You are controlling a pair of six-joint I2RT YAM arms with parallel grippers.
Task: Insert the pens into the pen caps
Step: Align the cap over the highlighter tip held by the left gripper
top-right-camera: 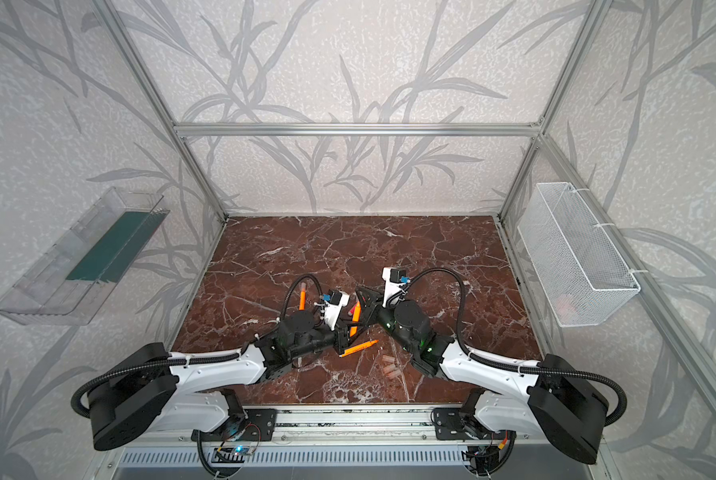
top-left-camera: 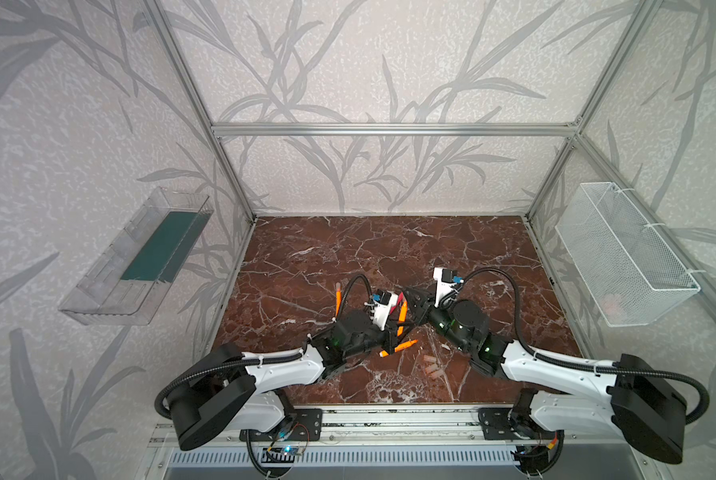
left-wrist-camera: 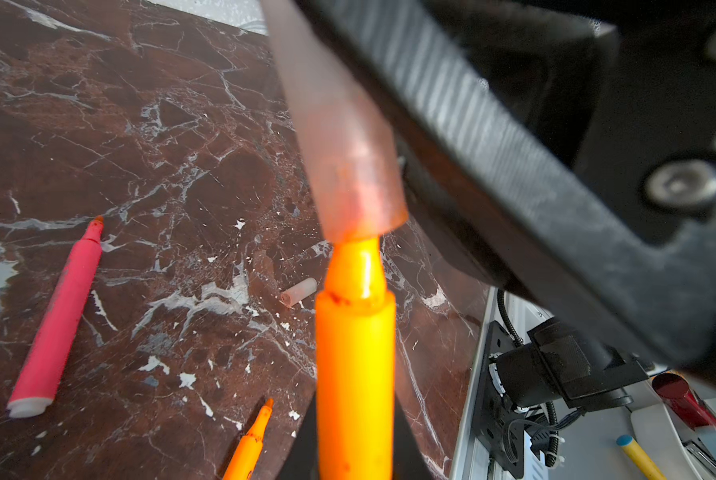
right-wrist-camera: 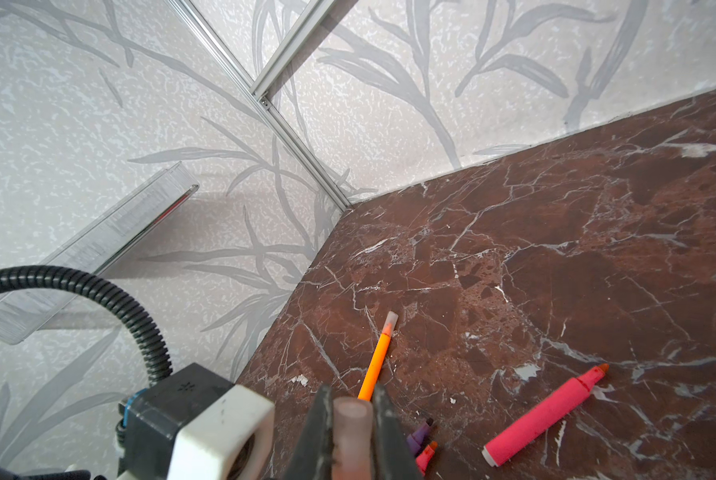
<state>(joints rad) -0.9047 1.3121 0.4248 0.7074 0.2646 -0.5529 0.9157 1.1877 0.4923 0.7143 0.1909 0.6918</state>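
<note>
My left gripper (left-wrist-camera: 354,436) is shut on an orange pen (left-wrist-camera: 354,374), and in a top view it sits mid-table (top-left-camera: 398,328). My right gripper (right-wrist-camera: 352,409) is shut on a translucent pen cap (right-wrist-camera: 350,432). In the left wrist view the pen's tip is inside the mouth of that cap (left-wrist-camera: 348,166), with the pen's narrow neck still showing below the rim. A capped orange pen (top-left-camera: 338,297) lies to the left. On the marble lie another orange pen (top-left-camera: 400,347), a red-pink pen (right-wrist-camera: 547,415) and a purple pen's tip (right-wrist-camera: 420,434).
Several loose caps (top-left-camera: 431,365) lie near the front of the table, one of them (left-wrist-camera: 299,291) in the left wrist view. A white wire basket (top-left-camera: 626,253) hangs on the right wall. A clear tray (top-left-camera: 140,257) hangs on the left wall.
</note>
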